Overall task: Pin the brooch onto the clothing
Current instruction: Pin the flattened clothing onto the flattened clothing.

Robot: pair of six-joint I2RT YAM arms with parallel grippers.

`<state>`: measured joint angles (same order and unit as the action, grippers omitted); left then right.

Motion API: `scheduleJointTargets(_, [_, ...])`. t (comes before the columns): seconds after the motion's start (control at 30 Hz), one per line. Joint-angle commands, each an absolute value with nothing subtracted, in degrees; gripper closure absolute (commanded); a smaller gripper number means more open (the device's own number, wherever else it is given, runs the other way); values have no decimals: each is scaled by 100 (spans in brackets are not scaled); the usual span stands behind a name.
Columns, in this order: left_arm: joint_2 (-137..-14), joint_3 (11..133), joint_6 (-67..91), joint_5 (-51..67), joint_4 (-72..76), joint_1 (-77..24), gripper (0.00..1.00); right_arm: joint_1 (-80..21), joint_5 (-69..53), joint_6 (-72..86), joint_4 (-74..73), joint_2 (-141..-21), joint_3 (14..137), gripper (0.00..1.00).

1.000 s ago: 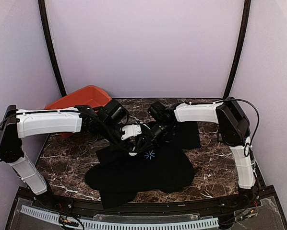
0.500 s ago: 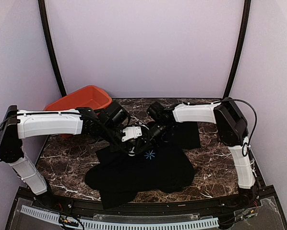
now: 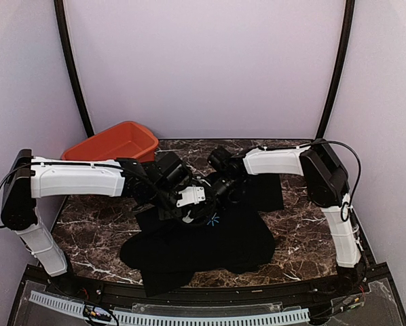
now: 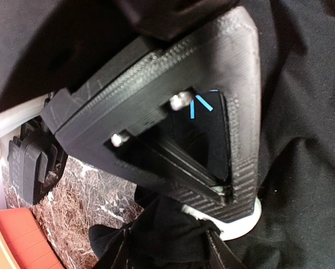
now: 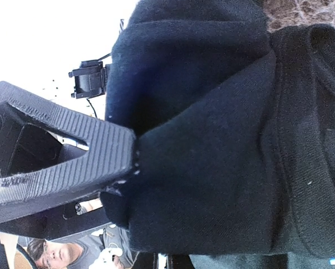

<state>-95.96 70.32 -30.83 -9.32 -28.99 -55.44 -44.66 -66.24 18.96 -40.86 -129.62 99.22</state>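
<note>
Marble tabletop (image 3: pixel 87 227), black T-shirt (image 3: pixel 216 244) spread. I see right gripper (image 5: pixel 129 167) clamping raised T-shirt fold; left gripper (image 4: pixel 228 189) jaws: can't tell.

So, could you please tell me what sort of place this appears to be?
Probably a robotics lab workcell, not a home: a marble-patterned table enclosed by plain lilac walls, a left arm and right arm mounted at its near edge, and a black T-shirt laid out for handling.

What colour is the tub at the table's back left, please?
Orange-red tub, best in top view.
</note>
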Motion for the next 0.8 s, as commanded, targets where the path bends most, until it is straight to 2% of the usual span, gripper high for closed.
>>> scheduleJointTargets(0.0, [-9807, 6993, -2984, -1229, -3093, -5625, 58, -4465, -7200, 1830, -3736, -12820, 10176, 100])
scheduleJointTargets(0.4, [-9672, 6979, -2907, -1490, -3063, -5623, 58, -4447, -7238, 1793, -3735, -12732, 10116, 100])
scheduleJointTargets(0.77, [-9027, 6690, -2819, -39, -2570, -5410, 55, -4425, -7482, 1193, -3718, -12481, 9784, 100])
